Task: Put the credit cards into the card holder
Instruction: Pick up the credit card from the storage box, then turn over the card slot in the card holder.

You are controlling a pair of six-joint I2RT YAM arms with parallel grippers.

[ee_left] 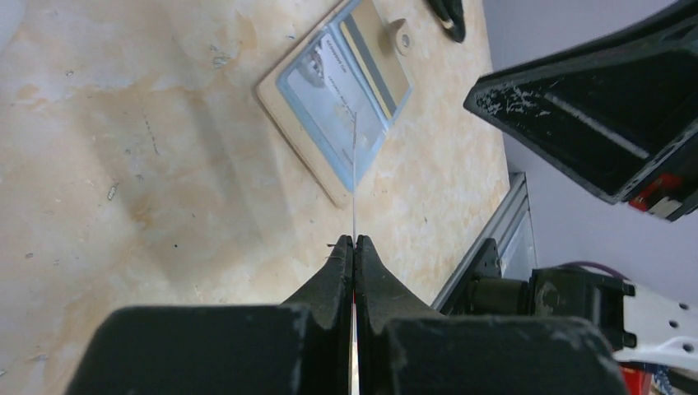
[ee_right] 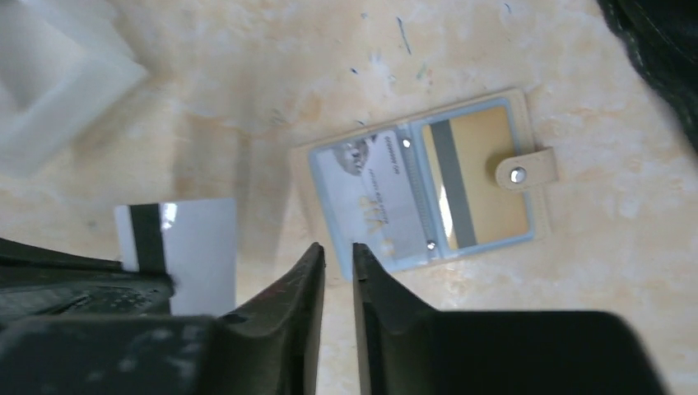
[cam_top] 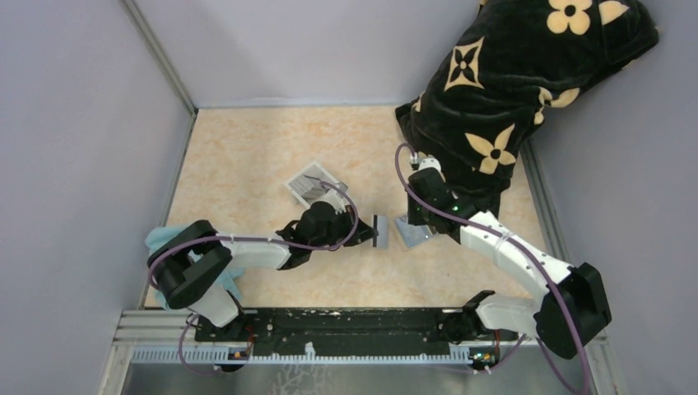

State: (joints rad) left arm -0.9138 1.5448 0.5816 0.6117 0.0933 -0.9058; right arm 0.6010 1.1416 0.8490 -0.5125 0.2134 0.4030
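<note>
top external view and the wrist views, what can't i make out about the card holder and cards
- card holder: top external, partly under the right hand, pockets partly hidden.
- held credit card: left wrist, edge-on in the left hand, face unseen.
- pocketed cards: right wrist, print too blurred to read.
- tray: right wrist, cut off by the frame corner.
</note>
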